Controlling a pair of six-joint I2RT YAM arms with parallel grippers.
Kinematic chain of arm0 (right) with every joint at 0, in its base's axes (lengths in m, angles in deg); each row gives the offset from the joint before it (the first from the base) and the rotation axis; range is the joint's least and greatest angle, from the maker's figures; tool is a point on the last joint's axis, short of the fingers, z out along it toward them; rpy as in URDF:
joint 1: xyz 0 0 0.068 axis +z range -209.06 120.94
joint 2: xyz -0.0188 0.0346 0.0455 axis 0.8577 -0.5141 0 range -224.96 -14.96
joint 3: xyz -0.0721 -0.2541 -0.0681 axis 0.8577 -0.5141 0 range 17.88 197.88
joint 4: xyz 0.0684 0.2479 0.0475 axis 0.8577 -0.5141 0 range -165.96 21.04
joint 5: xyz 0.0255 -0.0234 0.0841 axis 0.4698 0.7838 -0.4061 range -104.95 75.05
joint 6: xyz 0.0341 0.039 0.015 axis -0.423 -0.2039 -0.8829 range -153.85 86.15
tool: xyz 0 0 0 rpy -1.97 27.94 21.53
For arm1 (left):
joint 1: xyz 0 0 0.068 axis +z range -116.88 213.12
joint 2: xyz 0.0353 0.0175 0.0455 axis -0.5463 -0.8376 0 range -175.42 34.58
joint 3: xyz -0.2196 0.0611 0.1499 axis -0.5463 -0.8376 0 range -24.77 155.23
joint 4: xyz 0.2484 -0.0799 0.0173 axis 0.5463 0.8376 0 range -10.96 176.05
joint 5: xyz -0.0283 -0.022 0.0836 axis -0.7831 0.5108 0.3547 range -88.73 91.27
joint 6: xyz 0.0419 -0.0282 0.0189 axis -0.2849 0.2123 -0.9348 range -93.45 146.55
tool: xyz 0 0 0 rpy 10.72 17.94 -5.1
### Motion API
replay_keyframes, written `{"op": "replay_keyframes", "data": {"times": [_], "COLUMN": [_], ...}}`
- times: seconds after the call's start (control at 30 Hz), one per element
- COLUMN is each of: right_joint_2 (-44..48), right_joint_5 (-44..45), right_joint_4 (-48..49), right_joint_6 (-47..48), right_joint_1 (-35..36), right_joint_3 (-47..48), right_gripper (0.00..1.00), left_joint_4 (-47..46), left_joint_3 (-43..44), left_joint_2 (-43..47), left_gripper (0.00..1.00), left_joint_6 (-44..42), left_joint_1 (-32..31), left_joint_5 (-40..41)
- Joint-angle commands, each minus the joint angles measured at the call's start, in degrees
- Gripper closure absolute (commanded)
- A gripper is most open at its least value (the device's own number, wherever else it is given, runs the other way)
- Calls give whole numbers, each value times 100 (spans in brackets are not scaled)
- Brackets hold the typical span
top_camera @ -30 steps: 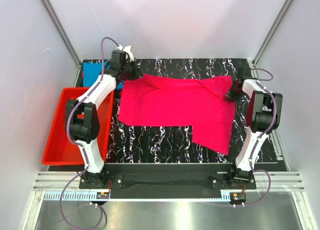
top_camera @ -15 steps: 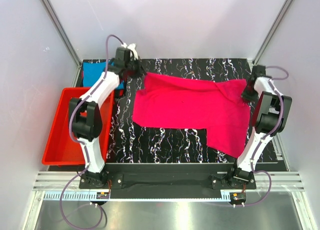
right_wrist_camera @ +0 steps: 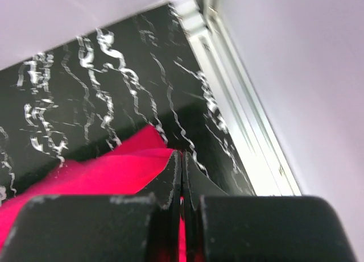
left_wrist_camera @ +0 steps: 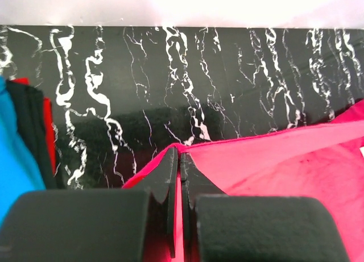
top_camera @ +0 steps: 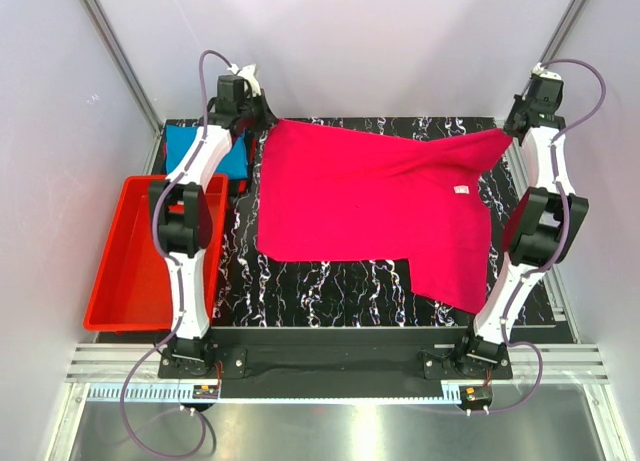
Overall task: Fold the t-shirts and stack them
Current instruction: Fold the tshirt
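1. The pink t-shirt [top_camera: 370,206] is lying across the table's [top_camera: 330,286] middle.
2. Both arms are stretching to the table's far corners, left gripper [top_camera: 268,123] and right gripper [top_camera: 509,131] clamping shirt corners.
3. The wrist views are showing jaws pressing shut on cloth.

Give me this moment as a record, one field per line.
left gripper: shut on pink shirt, far left corner
right gripper: shut on same shirt, far right corner
pink shirt: far edge stretched between the grippers, rest on table
blue shirt: far left, beyond tray
tray: at table's left edge
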Motion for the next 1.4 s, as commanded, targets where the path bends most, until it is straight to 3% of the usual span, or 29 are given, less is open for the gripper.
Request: {"op": "replay_keyframes", "data": {"times": [0.0,0.33,0.77,1.0,1.37], "right_joint_2": [-206,-549,-189,416,1243], "right_joint_5": [-506,-1246,-1509,-1887,-1597], "right_joint_4": [847,2087,2650,2659,2527], "right_joint_6": [536,606,1274,1503,2109], "right_joint_1": [23,15,15,23,23], "right_joint_3": [264,194,-307,-1113,-2169], "right_gripper": [100,100,100,100,100], "left_joint_4": [-456,-597,-360,254,1547], "left_joint_3": [413,712,581,580,589], "left_joint_2": [-273,-651,-406,-300,-72], "left_gripper": [100,100,100,100,100], "left_joint_6": [-154,-155,-655,-1155,-2289], "left_joint_1": [76,304,542,542,533], "left_joint_5": [-273,-106,-1090,-1513,-1566]}}
